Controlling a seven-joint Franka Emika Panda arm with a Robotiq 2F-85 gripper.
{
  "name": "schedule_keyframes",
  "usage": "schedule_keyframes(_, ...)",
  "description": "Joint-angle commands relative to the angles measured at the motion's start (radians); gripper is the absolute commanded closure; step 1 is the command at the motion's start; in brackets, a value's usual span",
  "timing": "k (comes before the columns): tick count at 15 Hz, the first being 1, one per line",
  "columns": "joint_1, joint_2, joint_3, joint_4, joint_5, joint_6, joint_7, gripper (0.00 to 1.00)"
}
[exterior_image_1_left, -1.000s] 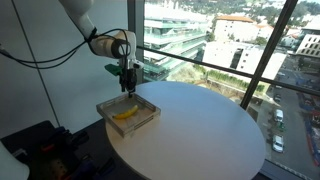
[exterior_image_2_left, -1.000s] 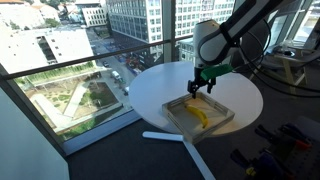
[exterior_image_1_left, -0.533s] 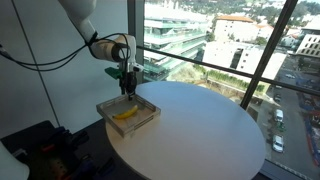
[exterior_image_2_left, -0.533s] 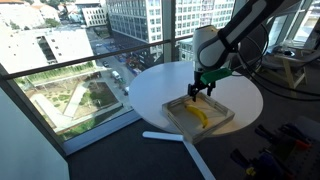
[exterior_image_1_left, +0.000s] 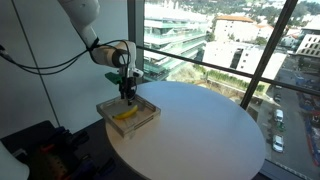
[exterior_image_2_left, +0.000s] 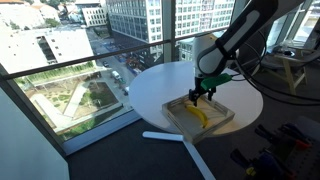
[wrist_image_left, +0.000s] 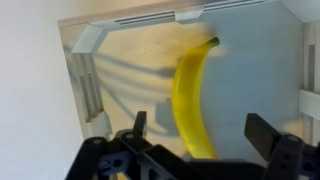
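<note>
- Hovering low over the tray (exterior_image_1_left: 104, 108), the tool (exterior_image_1_left: 126, 96) had its jaws spread wide and gripped nothing.
- The banana (wrist_image_left: 190, 85) lay loose on the tray floor, right below the tool. In the wrist view it ran lengthwise between the two dark fingers (wrist_image_left: 138, 128), apart from both.
- The tray, a shallow pale box with low walls, sat near the rim of the desk (exterior_image_1_left: 205, 130), on the side nearest the arm (exterior_image_1_left: 88, 22).
- The desk was round, with a smooth, plain white top.
- In an exterior view a white foot (exterior_image_2_left: 165, 136) of the desk showed on the dark floor (exterior_image_2_left: 120, 162).
- Tall windows (exterior_image_1_left: 230, 50) with dark frames ran from floor to ceiling just behind the desk.
- Daylight came through them. Outside stood city blocks (exterior_image_2_left: 130, 18), and far below lay a green courtyard (exterior_image_2_left: 75, 100).
- A black cable (exterior_image_1_left: 40, 62) hung in front of a white wall (exterior_image_1_left: 30, 25) beside the arm.
- Dark gear (exterior_image_1_left: 50, 150) lay on the arm's dark stand near the desk, too blurred to name.
</note>
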Motion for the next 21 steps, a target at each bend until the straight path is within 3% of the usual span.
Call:
schedule_keyframes(1,0.018,0.019,-0.016,0.004,-0.011,0.021,0.025,0.00)
schedule_keyframes(21,0.038,0.073,-0.032,0.007,-0.006,0.053,0.029,0.00)
